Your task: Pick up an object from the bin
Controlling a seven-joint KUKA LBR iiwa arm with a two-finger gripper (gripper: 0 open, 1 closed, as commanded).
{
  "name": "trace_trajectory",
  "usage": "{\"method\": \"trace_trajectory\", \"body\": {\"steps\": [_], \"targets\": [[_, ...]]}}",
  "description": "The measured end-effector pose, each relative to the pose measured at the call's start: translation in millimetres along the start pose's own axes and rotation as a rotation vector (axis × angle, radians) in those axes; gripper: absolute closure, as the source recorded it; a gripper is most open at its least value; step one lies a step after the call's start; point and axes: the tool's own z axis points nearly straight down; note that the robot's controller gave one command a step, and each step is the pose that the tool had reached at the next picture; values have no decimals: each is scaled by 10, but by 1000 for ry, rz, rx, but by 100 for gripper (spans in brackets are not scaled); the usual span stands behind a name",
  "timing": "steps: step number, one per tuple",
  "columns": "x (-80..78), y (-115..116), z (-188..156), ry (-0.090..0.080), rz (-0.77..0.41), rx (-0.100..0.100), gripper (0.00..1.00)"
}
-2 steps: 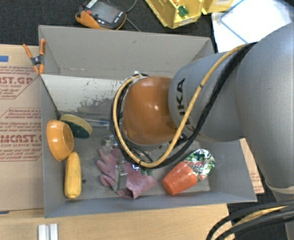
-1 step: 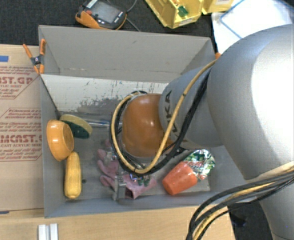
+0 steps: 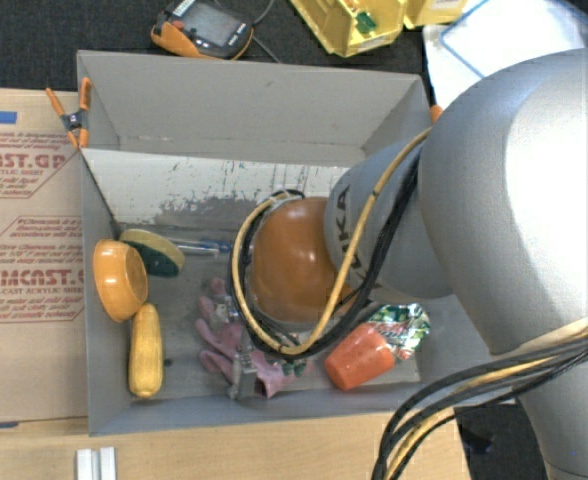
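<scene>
Camera view is looking down on the grey metal bin (image 3: pixel 104 388), whose floor is lying partly covered and dull along the 9 o'clock side, while its back wall (image 3: pixel 224 183) at 12 o'clock is showing dark scratches and scuffs. The silver arm (image 3: pixel 514 198) is reaching in from 3 o'clock, with yellow and black cables looping round its orange wrist cover (image 3: pixel 289 258) over the middle of the floor. The gripper (image 3: pixel 242 376) is hanging at about 6 o'clock of the bin, its dark tip showing at the lower edge of a crumpled mauve rubbery piece (image 3: pixel 219 333); whether it is open or closed I cannot tell, nor whether it is touching the piece. At 4 o'clock of the gripper an orange-red plastic cup (image 3: pixel 359 360) is lying, with a crinkled green, white and red packet (image 3: pixel 402 326) just beside it. At 9 o'clock a yellow corn-shaped toy (image 3: pixel 145 351) is lying lengthwise under an orange bowl (image 3: pixel 119 279) tipped on its side, near a green and cream disc (image 3: pixel 154 252). Beyond the bin, dark floor covering is carrying an orange and black handheld device (image 3: pixel 200 30) at 11 o'clock and yellow plastic trays (image 3: pixel 359 3) at 1 o'clock
</scene>
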Motion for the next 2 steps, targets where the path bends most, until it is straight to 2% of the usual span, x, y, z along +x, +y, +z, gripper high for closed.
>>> {"method": "trace_trajectory", "body": {"steps": [1,2], "targets": [[-52,81,-51,31,30,4,100],[-52,81,-51,31,30,4,100]]}}
